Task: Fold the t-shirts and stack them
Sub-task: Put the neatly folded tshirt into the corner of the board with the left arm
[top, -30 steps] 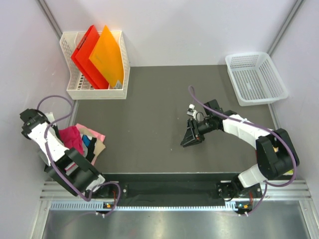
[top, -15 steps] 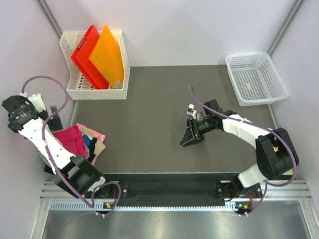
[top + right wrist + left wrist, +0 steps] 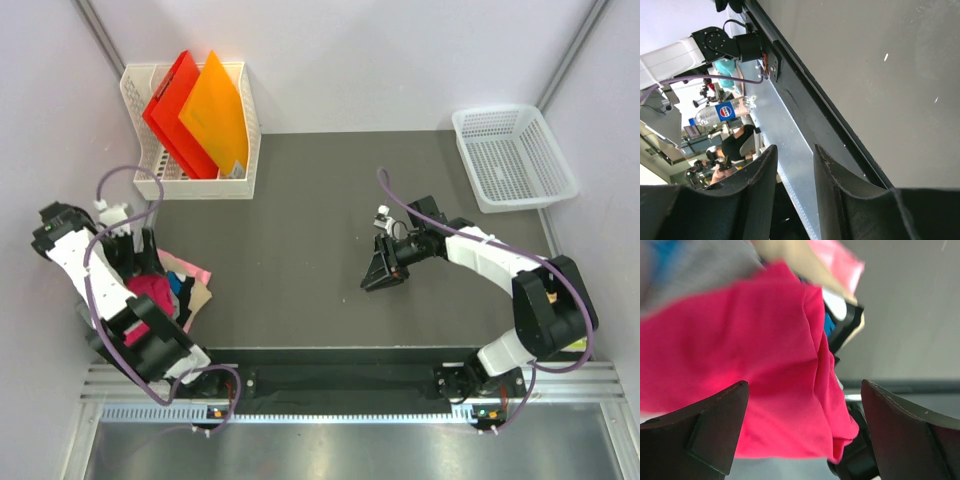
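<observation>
Magenta shirt (image 3: 765, 365) on shirt pile (image 3: 197, 290), apparently folded. Your left gripper (image 3: 802, 390) wide open; right gripper (image 3: 795, 150) part-open, empty. Square pile next.

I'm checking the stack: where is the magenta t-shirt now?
Top view: the magenta t-shirt lies at the table's left edge on the pile of smaller shirts, beneath the open left gripper.

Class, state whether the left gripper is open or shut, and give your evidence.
Open. On the left gripper, both fingers stand wide apart, with the magenta shirt unpinched beyond them.
</observation>
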